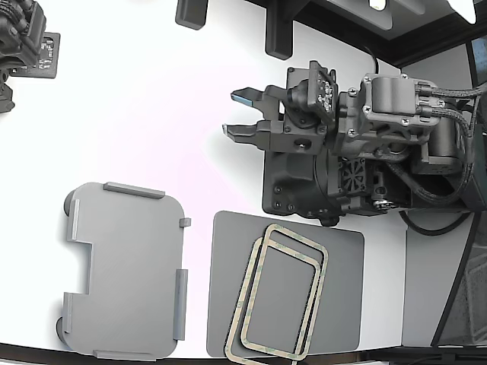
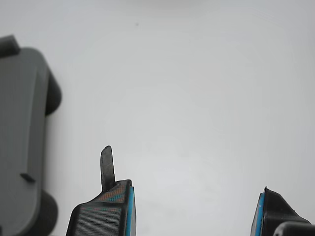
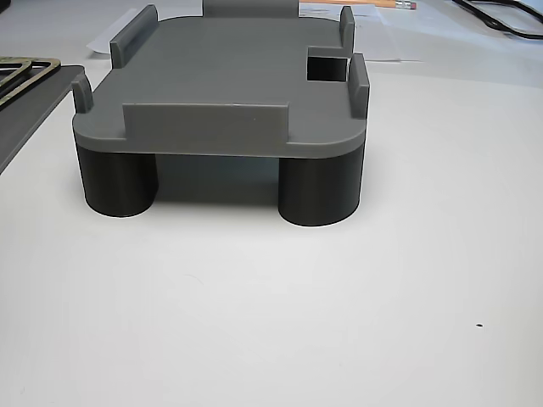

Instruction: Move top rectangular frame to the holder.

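Two look-alike tan frames lie stacked and offset on a dark grey mat at the bottom of the exterior view. The top rectangular frame rests on the other one. A corner of the frames shows in the other view. The light grey holder with raised edge tabs and a side notch stands to the exterior view's left of the mat, on dark round feet; it is empty. The holder also shows in the wrist view. My gripper is open and empty over bare white table, apart from frames and holder. Its blue-padded fingertips show in the wrist view.
A second arm sits at the exterior view's top left corner. Black fixtures stand at the top edge. My arm's dark body hangs just above the mat's far side. The table's front edge runs just below holder and mat.
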Controlling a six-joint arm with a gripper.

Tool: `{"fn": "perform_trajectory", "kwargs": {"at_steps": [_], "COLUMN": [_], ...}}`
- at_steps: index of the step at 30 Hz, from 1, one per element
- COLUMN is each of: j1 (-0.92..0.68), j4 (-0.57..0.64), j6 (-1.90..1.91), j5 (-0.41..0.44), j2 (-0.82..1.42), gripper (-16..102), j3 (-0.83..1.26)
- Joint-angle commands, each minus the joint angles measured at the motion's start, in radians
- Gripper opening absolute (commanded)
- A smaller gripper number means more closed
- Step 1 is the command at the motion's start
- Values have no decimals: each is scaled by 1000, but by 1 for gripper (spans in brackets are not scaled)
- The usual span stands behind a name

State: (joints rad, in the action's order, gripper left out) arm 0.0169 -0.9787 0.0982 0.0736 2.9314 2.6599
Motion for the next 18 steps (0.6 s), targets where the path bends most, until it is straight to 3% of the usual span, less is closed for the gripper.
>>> {"fn": "perform_trajectory", "kwargs": {"at_steps": [1,10,18], "j1": [12,3,-229], "j4": [247,245,144], "j6": [-28,-66,-179], "j5": [-20,-48,-69], "j2": [23,8,-206], "gripper": [100,100,100], "j3": [9,-14,-189]}}
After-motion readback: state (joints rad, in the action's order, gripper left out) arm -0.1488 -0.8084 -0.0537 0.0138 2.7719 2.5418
